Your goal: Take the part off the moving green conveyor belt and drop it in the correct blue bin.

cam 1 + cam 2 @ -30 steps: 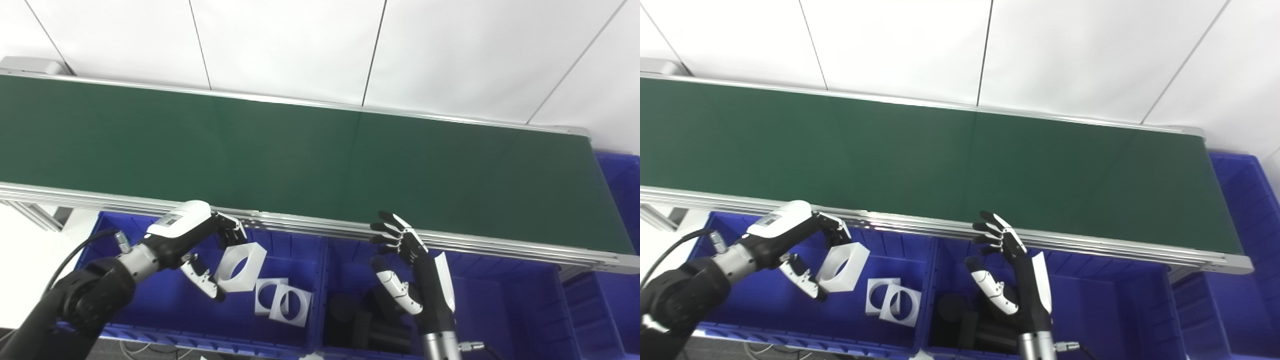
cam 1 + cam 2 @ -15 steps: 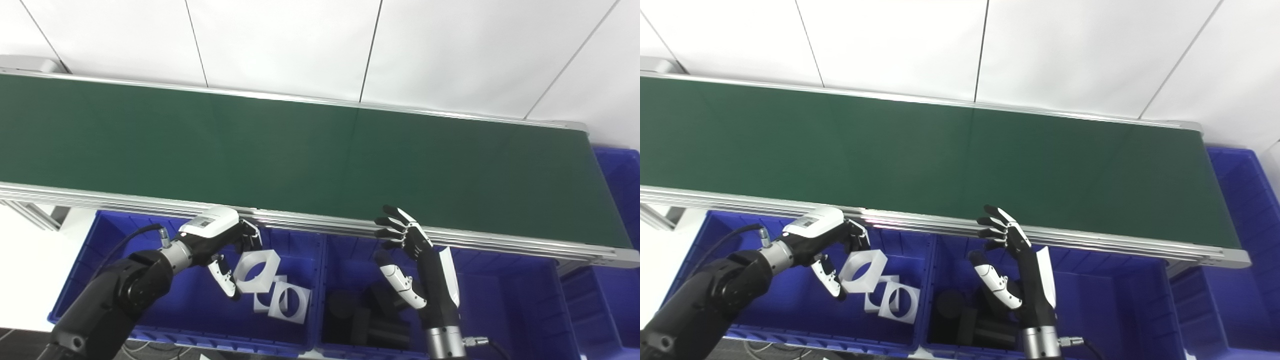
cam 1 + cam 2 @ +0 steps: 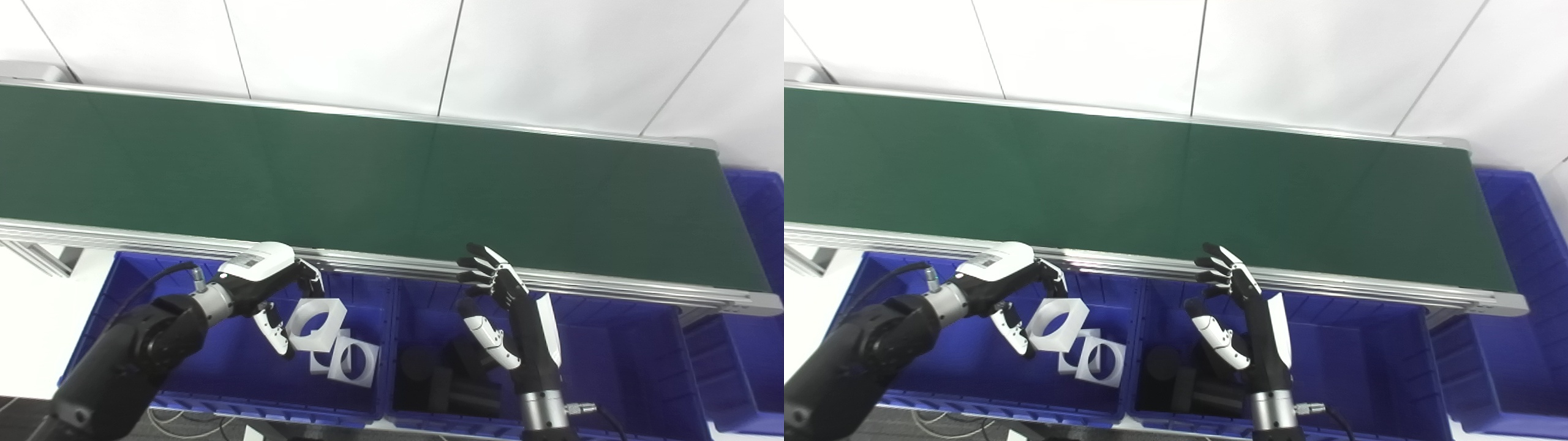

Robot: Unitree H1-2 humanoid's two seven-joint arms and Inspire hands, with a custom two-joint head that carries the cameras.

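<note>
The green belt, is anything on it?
Empty. The green belt shows no parts; the white part sits over the left bin.

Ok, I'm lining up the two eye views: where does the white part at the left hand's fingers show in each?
Left eye view: white part, lower left of centre, over the left blue bin.
Right eye view: white part, further left.
Shared landmark: the two white parts lying just below it.
</note>
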